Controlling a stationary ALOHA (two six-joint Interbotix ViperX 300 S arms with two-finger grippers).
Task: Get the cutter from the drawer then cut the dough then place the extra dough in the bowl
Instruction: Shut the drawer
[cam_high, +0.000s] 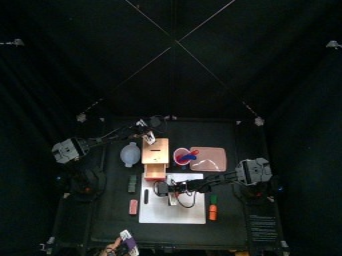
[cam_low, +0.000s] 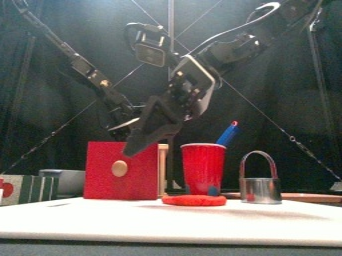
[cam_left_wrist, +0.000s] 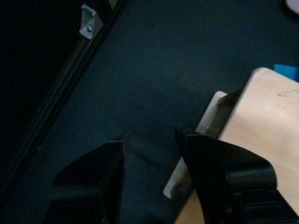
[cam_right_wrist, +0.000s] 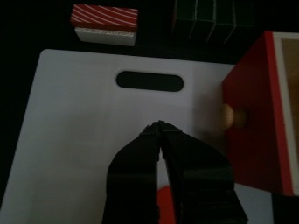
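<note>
Right end effector (cam_right_wrist: 156, 131) closed over white board (cam_right_wrist: 82, 114), near drawer front (cam_right_wrist: 251, 105); left end effector (cam_left_wrist: 158, 150) jaws parted beside wooden box (cam_left_wrist: 268, 114).

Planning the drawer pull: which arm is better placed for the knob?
Right: the right gripper hangs over the white cutting board facing the drawer knob; the left gripper is beside the wooden box.

We see bare white cutting board (cam_right_wrist: 82, 131) between its grip hole and the right gripper (cam_right_wrist: 156, 129), so there is free passage there. The gripper's jaws are pressed together. The wooden box (cam_low: 120, 170) blocks one side of the board. In the front view the red cup (cam_low: 203, 168) stands close beside the box with a narrow gap, and there is a similar gap to the metal cutter (cam_low: 259, 178). The dough (cam_low: 195, 200) lies flat before the cup. A striped toy (cam_right_wrist: 105, 24) and dark blocks (cam_right_wrist: 211, 22) sit past the grip-hole edge.
</note>
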